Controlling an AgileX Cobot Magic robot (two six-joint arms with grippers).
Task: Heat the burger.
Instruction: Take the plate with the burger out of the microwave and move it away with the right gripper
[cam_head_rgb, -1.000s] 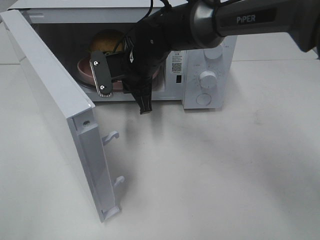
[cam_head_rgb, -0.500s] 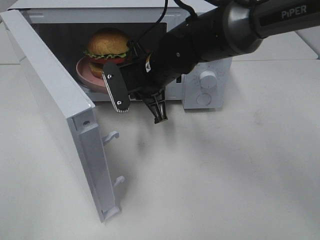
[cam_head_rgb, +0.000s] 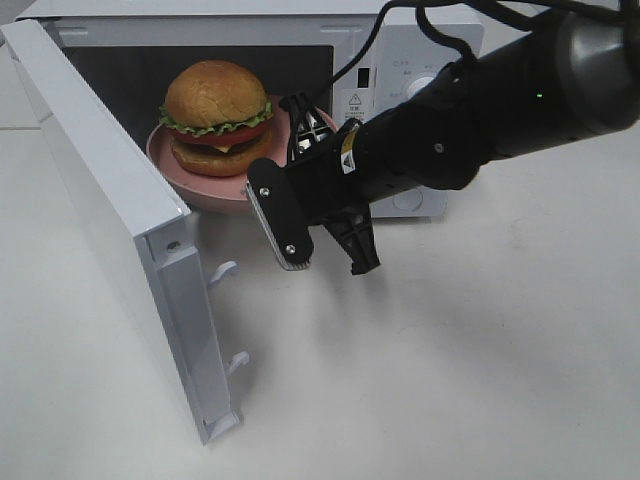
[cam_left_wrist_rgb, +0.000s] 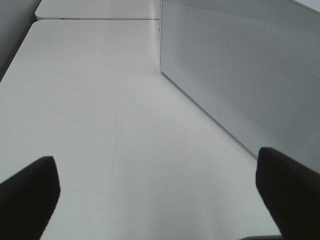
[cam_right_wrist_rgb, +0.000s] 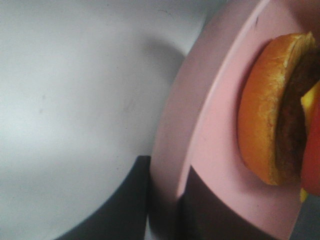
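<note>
The microwave stands on the bench, at about 12 o'clock in the high view. Its door hangs open and reaches toward 7 o'clock. The burger sits on the plate. The plate is at the mouth of the microwave, between the door and the knobs. The right pincer comes in from 3 o'clock and grips the rim of the plate on the side nearest 5 o'clock. The left pincer hangs over the bench, beside the outer wall of the microwave, with its fingers spread wide.
</note>
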